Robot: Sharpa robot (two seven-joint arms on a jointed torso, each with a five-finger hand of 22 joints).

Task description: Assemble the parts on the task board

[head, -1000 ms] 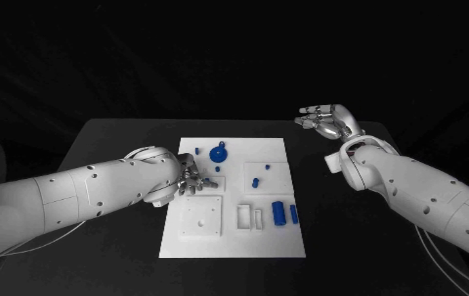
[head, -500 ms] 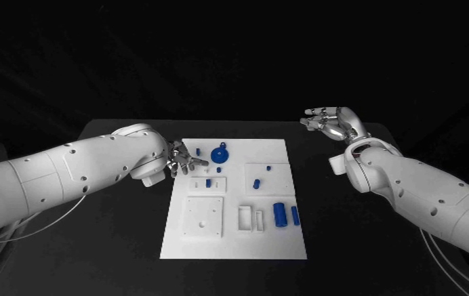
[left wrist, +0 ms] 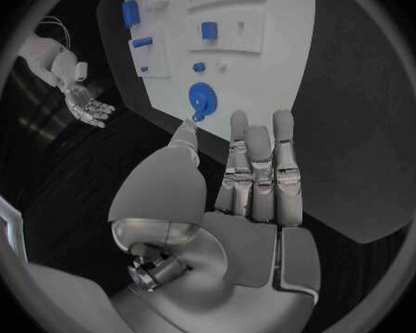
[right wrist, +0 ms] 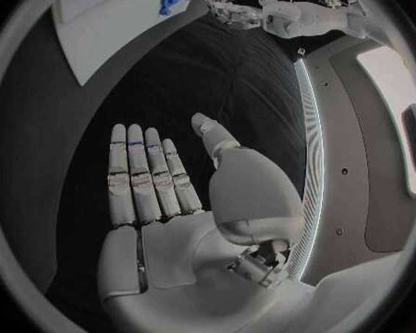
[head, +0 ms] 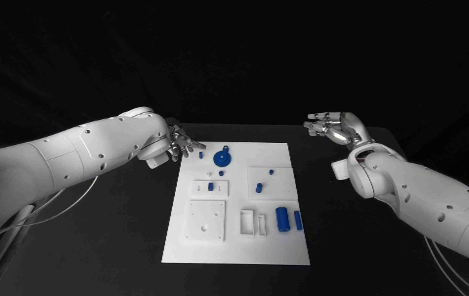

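The white task board [head: 270,155] lies in the middle of the black table. On it a round blue disc part [head: 223,156] sits near the far edge, two blue cylinders [head: 281,218] lie near the front right, and small blue pegs [head: 259,187] stand in between. My left hand [head: 184,145] hovers at the board's far left corner, fingers apart, holding nothing. In the left wrist view its straight fingers [left wrist: 259,170] point toward the disc [left wrist: 201,96]. My right hand [head: 329,125] is raised beyond the board's right side, with flat fingers [right wrist: 143,174] and nothing in it.
White recessed blocks [head: 206,220] and slotted frames [head: 253,222] sit on the board's near half. Black tabletop [head: 127,235] runs along both sides of the board. Cables [head: 29,215] hang by my left arm.
My left hand has left the board's left-middle area and moved back to its far left corner, fingers uncurling. My right hand has sunk slightly. The parts have not moved.
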